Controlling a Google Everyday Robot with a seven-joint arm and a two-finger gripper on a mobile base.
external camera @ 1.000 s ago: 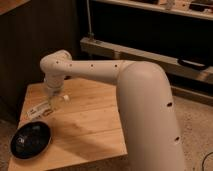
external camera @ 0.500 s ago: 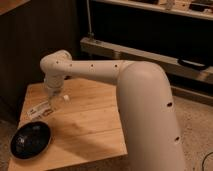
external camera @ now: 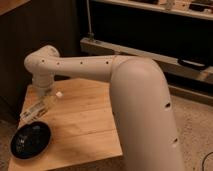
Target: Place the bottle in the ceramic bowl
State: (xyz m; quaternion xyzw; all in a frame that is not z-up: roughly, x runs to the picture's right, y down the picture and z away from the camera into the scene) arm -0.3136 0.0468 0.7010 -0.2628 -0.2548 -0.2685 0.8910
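My gripper (external camera: 44, 102) hangs from the white wrist over the left part of the wooden table (external camera: 85, 125). It is shut on the bottle (external camera: 33, 111), a small whitish bottle with a pale label that sticks out from the fingers to the lower left, tilted. The ceramic bowl (external camera: 30, 140) is round, shallow and glossy black. It sits at the table's front left corner, just below and in front of the bottle. The bottle's low end is close to the bowl's far rim, and I cannot tell whether they touch.
A small white bit (external camera: 59, 94) shows just right of the gripper. My thick white arm (external camera: 140, 100) crosses the table's right side. A dark cabinet wall stands behind, and a metal shelf rail (external camera: 130, 50) runs at the back right. Speckled floor lies to the right.
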